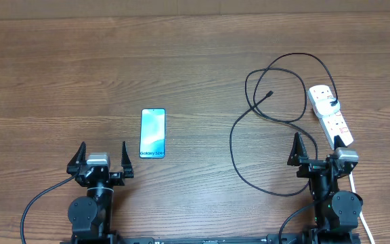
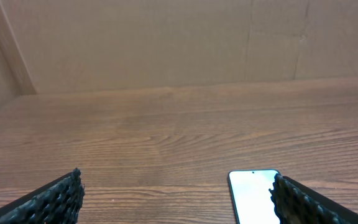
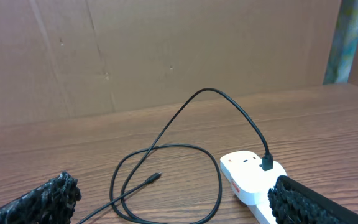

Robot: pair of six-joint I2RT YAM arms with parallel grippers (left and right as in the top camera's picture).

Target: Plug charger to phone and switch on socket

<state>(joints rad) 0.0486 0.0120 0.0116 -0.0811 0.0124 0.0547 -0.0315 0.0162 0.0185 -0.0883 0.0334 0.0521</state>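
The phone (image 1: 152, 133) lies flat on the wooden table, blue screen up, just ahead and right of my left gripper (image 1: 102, 157). That gripper is open and empty; its right finger covers part of the phone (image 2: 251, 196) in the wrist view. The white socket (image 1: 329, 113) lies at the right with the charger's white plug (image 1: 333, 104) in it. The charger's black cable (image 1: 263, 118) loops across the table, and its small connector tip (image 1: 269, 93) rests free. My right gripper (image 1: 320, 150) stands open and empty, with one finger over the socket's near end (image 3: 250, 180).
A brown cardboard wall (image 3: 166, 56) stands behind the table. The socket's white cord (image 1: 362, 217) runs down past the right arm's base. Bare wooden tabletop (image 1: 59, 81) stretches left and behind the phone.
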